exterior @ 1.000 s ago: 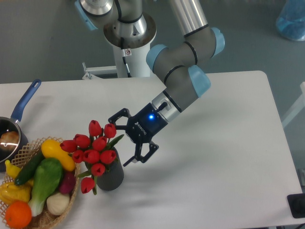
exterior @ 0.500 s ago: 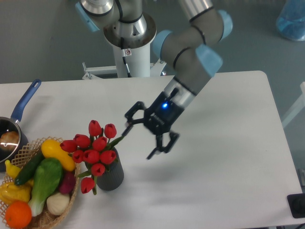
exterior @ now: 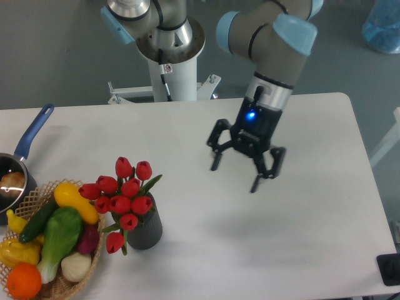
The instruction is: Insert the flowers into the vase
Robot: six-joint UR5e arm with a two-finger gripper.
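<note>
The flowers (exterior: 123, 195), a bunch of red tulips with green leaves, stand in the vase (exterior: 145, 228), a small dark grey ribbed cylinder at the table's front left. The blooms lean left over the vase's rim and hide its opening. My gripper (exterior: 237, 176) is open and empty, fingers slanting forward and down, above the middle of the table, well to the right of the vase and higher than it.
A wicker basket (exterior: 87, 262) of vegetables and fruit sits just left of the vase. A blue-handled pot (exterior: 25, 147) is at the left edge. The robot's white base (exterior: 169, 56) stands behind the table. A dark object (exterior: 390, 269) is at the front right corner.
My open gripper has moved away from the flowers, up and to the right, and turned to point more to the front, still slanted. The flowers and vase have stayed put.
</note>
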